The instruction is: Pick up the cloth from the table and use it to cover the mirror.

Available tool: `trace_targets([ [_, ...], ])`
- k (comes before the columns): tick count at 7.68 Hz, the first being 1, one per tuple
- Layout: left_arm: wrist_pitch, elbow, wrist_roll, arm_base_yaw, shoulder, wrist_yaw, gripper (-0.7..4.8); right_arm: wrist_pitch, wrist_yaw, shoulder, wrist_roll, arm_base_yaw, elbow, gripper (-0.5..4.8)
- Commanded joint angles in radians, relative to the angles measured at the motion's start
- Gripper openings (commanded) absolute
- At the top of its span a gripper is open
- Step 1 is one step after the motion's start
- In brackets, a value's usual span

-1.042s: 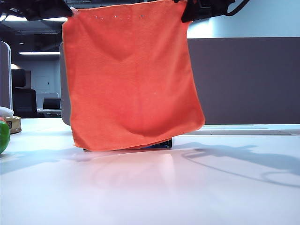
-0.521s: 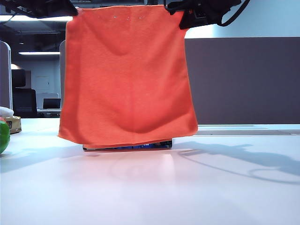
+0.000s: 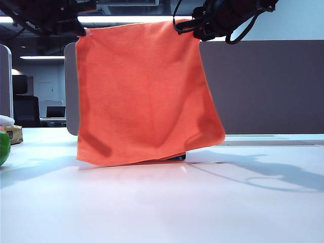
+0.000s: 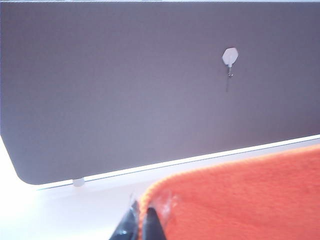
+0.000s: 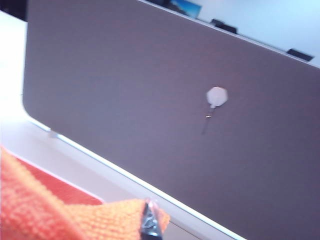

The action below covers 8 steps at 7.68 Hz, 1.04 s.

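Observation:
The orange cloth (image 3: 144,96) hangs spread like a curtain above the white table (image 3: 162,207). My left gripper (image 3: 81,28) is shut on its upper left corner and my right gripper (image 3: 195,29) is shut on its upper right corner. The mirror is hidden behind the cloth; only a dark sliver of its base (image 3: 178,157) shows under the hem. In the left wrist view the fingers (image 4: 152,227) of the left gripper (image 4: 141,224) pinch the cloth (image 4: 240,200) at its corner. In the right wrist view the right gripper (image 5: 150,224) clamps the cloth (image 5: 70,220) at its corner.
A big grey partition panel (image 3: 263,86) stands behind the cloth along the table's far side, with a small white hook (image 4: 230,56) on it. A green object (image 3: 4,147) and a small box (image 3: 15,134) sit at the far left edge.
Both grippers have moved over the table with the cloth, and its top edge sits about as high as before. The hem has swung and now hides nearly all of the mirror's base.

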Motion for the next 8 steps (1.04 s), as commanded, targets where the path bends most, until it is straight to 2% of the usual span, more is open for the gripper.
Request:
trace_targets([
  [1, 0.048, 0.016, 0.016, 0.058, 0.03, 0.037, -0.06, 0.074, 0.044, 0.035, -0.021, -0.03, 0.006, -0.07],
  [5, 0.1, 0.105, 0.013, 0.083, 0.143, 0.084, -0.06, 0.03, 0.022, 0.11, -0.021, -0.032, 0.131, -0.07],
  [8, 0.057, 0.174, 0.018, 0.084, 0.211, 0.028, -0.06, -0.021, 0.023, 0.153, -0.022, -0.032, 0.13, -0.07],
])
